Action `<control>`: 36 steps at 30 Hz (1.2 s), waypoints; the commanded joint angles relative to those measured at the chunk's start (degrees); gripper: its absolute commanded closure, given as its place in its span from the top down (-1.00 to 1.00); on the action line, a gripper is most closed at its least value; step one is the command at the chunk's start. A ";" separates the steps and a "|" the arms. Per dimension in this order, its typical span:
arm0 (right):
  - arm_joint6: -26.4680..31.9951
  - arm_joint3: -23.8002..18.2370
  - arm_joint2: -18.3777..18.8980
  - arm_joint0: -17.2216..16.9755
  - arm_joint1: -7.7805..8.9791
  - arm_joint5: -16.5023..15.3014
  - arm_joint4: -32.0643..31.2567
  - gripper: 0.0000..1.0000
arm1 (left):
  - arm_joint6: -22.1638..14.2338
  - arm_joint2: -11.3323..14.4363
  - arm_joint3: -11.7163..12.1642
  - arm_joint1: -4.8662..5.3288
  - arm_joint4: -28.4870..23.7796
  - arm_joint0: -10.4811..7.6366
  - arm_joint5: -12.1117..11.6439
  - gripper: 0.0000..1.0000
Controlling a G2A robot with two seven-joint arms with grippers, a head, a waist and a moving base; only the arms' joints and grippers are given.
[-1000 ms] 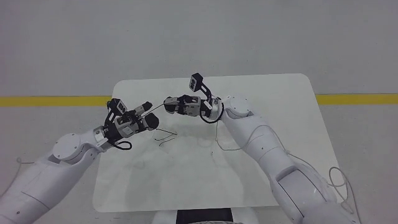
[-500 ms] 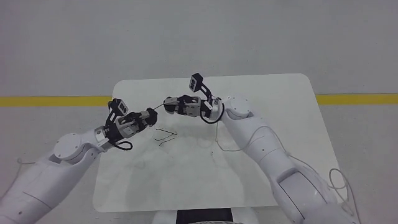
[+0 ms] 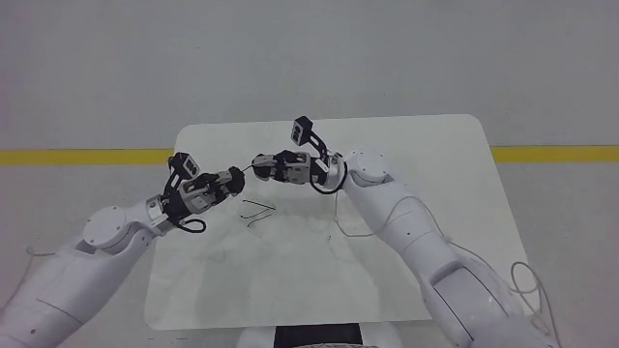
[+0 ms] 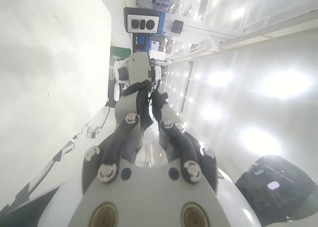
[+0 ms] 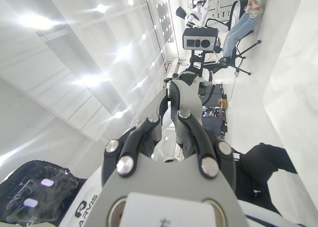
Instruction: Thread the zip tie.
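Above the far half of the table [image 3: 416, 155], a little to the left of its middle, the two arms meet tip to tip. The left pincer [image 3: 235, 180] is closed: its fingers [image 4: 142, 103], wrapped in black cloth, press together at the ends. The right pincer [image 3: 259, 165] faces it from the other side and is also closed, with its fingers [image 5: 174, 98] brought together so that only a narrow slit stays between them. The zip tie [image 3: 246, 169] is a very thin dark strip in the short space between the two tips, held up over the table, and each pincer seems to grip one end of it. It is too fine to see how the ends sit. A few thin dark strands [image 3: 257, 210] lie flat on the table, just nearer to the front edge than the pincers.
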 commanded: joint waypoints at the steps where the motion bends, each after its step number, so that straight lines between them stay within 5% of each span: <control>1: 0.33 0.06 -0.09 0.06 -0.05 -0.11 0.28 -1.00 | -0.13 -0.22 0.04 -0.14 0.09 0.04 0.11 -0.86; 14: 2.25 0.87 -0.50 0.51 -0.33 -0.59 2.11 -1.00 | -0.99 -1.76 -0.09 -0.97 0.71 0.51 0.83 -0.60; 36: -0.88 0.97 -2.08 0.98 -0.44 -1.31 -1.45 -1.00 | -1.68 -3.25 0.42 -2.53 2.01 0.96 2.44 -0.76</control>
